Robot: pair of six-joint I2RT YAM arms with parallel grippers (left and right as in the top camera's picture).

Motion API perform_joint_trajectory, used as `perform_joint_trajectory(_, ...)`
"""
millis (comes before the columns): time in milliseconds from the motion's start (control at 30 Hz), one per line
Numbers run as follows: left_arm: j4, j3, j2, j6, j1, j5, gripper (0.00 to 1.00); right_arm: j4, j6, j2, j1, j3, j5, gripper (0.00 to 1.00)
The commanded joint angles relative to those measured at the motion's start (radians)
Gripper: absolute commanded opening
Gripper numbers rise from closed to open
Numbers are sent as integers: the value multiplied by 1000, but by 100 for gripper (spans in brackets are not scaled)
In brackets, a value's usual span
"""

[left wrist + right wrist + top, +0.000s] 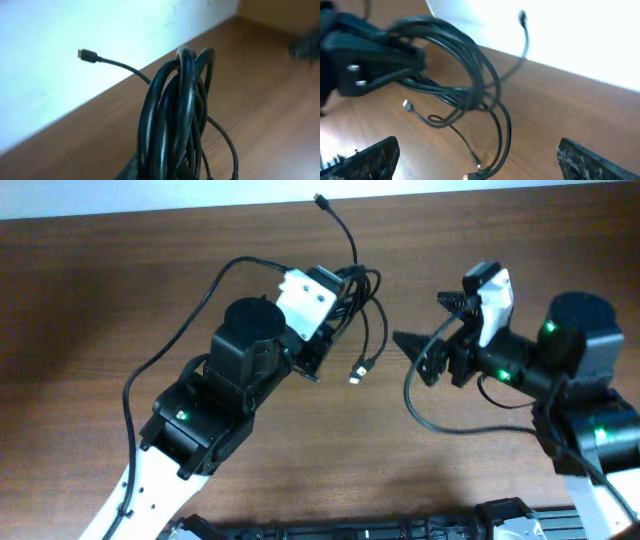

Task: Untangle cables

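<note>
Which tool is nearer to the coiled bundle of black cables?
Left. The left tool is shut on the cable bundle, holding it; the right tool stands open beside it, not touching.

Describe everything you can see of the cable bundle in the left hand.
The cables are thin, black, rubbery-looking cords wound into a loose coil, pinched in the shut left hand over the wooden table. One plug end sticks out free of the coil; other plugs dangle below.

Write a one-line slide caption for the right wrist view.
Left tool grips a looped bundle of black cables, plugs dangling, opposite the open right tool.
</note>
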State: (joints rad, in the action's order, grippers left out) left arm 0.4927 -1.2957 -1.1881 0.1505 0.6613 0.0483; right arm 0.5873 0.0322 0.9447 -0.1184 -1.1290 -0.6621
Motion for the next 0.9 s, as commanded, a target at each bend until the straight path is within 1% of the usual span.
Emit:
perform_joint_trajectory(0,-4,-22,25,301,-1,-238,0,2,130,-57,2,-1,-45,98)
perform_joint_trajectory(67,-4,-22,25,403,-1,-386,0,8,156,-83,2,-1,-45,98)
perform_joint_trajectory(100,-4,-22,25,428,-1,-420,0,13,176,-88,2,-1,-45,99)
perform_joint_trajectory(200,-9,-22,25,431,-1,-446,0,42,201,-90,2,-1,-45,99)
perform_joint_trajectory(267,-19,-22,25,431,-1,-534,0,57,226,-90,2,-1,-46,99)
perform_joint_trajectory(333,-34,-22,25,431,-1,-581,0,56,226,-90,2,-1,-58,100)
perform_joint_trajectory(400,-56,-22,25,431,-1,-639,0,56,226,-90,2,-1,-118,91)
perform_joint_trajectory(433,-71,-22,25,430,-1,-666,0,58,226,-90,2,-1,-133,78)
perform_joint_trajectory(467,-85,-22,25,430,-1,-685,0,59,225,-90,2,-1,-136,30)
perform_joint_trajectory(500,-94,-22,25,430,-1,-685,0,60,225,-90,2,-1,-136,5)
perform_joint_trajectory(533,-95,-22,25,430,-1,-685,0,61,225,-90,2,-1,-136,4)
perform_joint_trajectory(567,-95,-22,25,430,-1,-684,6,60,225,-90,2,-1,-136,4)
perform_joint_trajectory(600,-96,-22,25,430,-1,-673,24,60,222,-90,2,-1,-135,4)
perform_joint_trajectory(633,-95,-22,25,429,-1,-658,44,60,222,-90,2,-1,-127,4)
perform_joint_trajectory(667,-95,-22,25,420,-1,-633,68,60,214,-90,2,-1,-95,4)
perform_joint_trajectory(700,-95,-22,28,385,-1,-589,77,56,171,-90,2,-1,-37,4)
perform_joint_trajectory(733,-95,-22,37,332,-1,-530,99,53,97,-90,2,-1,63,4)
perform_joint_trajectory(767,-95,-22,46,291,-1,-486,99,52,58,-90,2,-1,118,4)
perform_joint_trajectory(800,-94,-22,54,264,-1,-455,99,52,47,-90,2,-1,139,4)
perform_joint_trajectory(867,-85,-22,75,169,-1,-334,99,41,37,-90,2,-1,151,4)
